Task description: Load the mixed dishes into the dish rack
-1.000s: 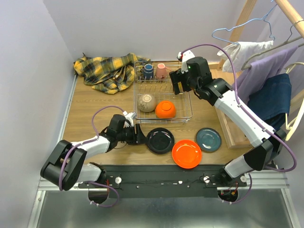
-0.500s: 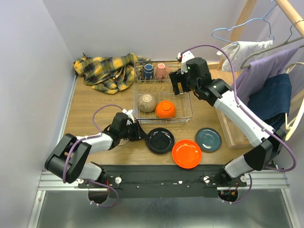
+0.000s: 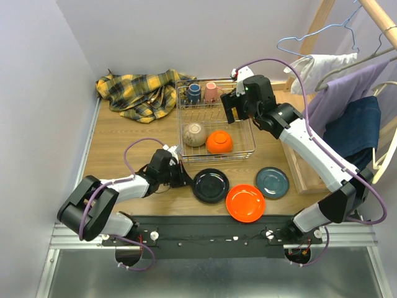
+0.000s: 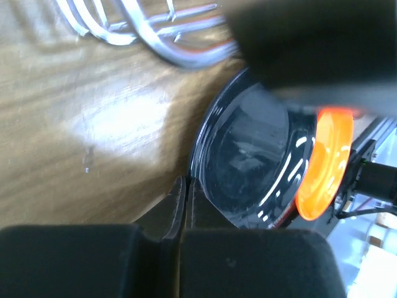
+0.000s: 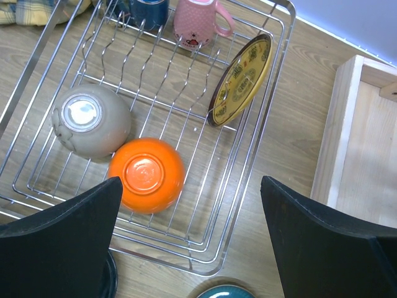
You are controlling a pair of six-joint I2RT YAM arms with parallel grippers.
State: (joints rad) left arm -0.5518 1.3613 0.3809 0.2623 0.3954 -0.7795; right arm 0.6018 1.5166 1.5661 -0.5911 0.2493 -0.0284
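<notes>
Your left gripper (image 3: 183, 178) lies low on the wooden worktop (image 3: 118, 133). Its fingers (image 4: 93, 261) are drawn together to a thin slit, tips right at the left rim of the glossy black round plate (image 3: 211, 185). The wrist view does not show whether that rim is pinched or only touched.

I judge this plate to be the step in hand. It lies flat and offers little lip, so work one finger under the rim, tip it up, and check the hold before you lift. Glazed ware will likely slip in a shallow pinch. The front wall of the silver wire-mesh dish rack (image 3: 214, 157) stands just beyond the plate, so rise clear of the wire before carrying across.

Around it, from the left:
- A yellow plaid cloth (image 3: 139, 92) is bunched against the rack's far left corner, out of your path.
- In the rack, a beige bowl (image 5: 92, 121) and an orange bowl (image 5: 146, 174) sit mouth-down side by side at the near end.
- A dark blue cup (image 3: 194, 93) and a pale pink cup (image 5: 195, 22) stand at the far end.
- A yellow patterned plate (image 5: 240, 79) leans on edge at the right.
- An orange round plate (image 3: 245, 202) lies just beside the black one on the worktop, with a teal round plate (image 3: 272, 182) near it.

Your right gripper (image 5: 191, 180) hovers over the rack's far right, spread wide and holding nothing. It hangs above the free wires you will want, so move it aside first.

A wooden tray-like frame (image 3: 304, 174) flanks the rack, with hung clothes (image 3: 347, 105) beyond.
</notes>
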